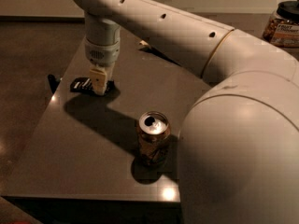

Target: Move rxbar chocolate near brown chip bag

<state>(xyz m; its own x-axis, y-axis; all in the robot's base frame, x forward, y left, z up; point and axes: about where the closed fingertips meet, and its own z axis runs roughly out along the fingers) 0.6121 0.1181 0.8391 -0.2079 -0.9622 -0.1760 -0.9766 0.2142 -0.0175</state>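
The rxbar chocolate (81, 84), a small flat black wrapper with white lettering, lies near the table's left edge. My gripper (99, 87) hangs straight down from the white arm, and its tip is at the bar's right end, touching or just above it. The brown chip bag is almost wholly hidden behind my arm. Only a small pale corner (144, 44) shows at the far side of the table.
A brown soda can (153, 138) with an opened top stands upright at the front middle of the dark table (70, 148). A small black object (53, 82) sticks out at the table's left edge. A jar (282, 24) stands at the far right. My arm's large link fills the right foreground.
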